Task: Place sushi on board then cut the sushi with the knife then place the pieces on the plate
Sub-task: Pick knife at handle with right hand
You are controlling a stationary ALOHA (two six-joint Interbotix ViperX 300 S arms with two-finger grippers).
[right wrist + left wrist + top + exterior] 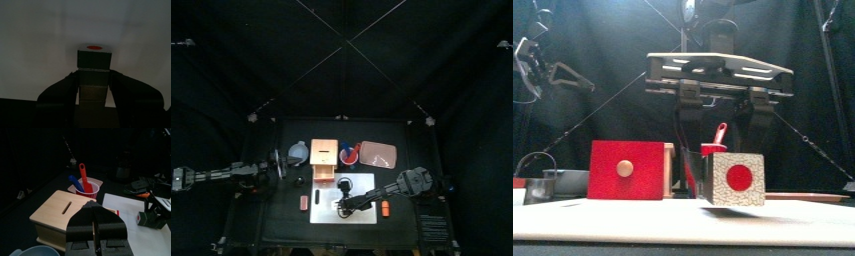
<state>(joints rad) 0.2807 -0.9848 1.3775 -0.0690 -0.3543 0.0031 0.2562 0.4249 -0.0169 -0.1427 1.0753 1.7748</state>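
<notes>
My right gripper (pixel 731 150) is shut on the toy sushi roll (pixel 734 180), dark green blocks with a white speckled end and a red centre. It holds the roll slightly tilted, low over the white cutting board (pixel 362 183); I cannot tell if they touch. The right wrist view shows the roll (pixel 93 62) clamped between the jaws, with the board (pixel 40 45) behind. The red cup (pixel 87 189) holds a red knife (pixel 82 174) and a blue knife (pixel 75 181). The pink tray (pixel 380 153) lies at the back right. My left gripper (pixel 97 225) rests shut at the left, near the wooden box (pixel 65 211).
The wooden box with a red drawer front (pixel 627 170) stands behind the board, the blue-grey bowl (pixel 295 153) to its left. A pinkish toy (pixel 302 202) lies left of the board and an orange toy (pixel 385 207) just right of it.
</notes>
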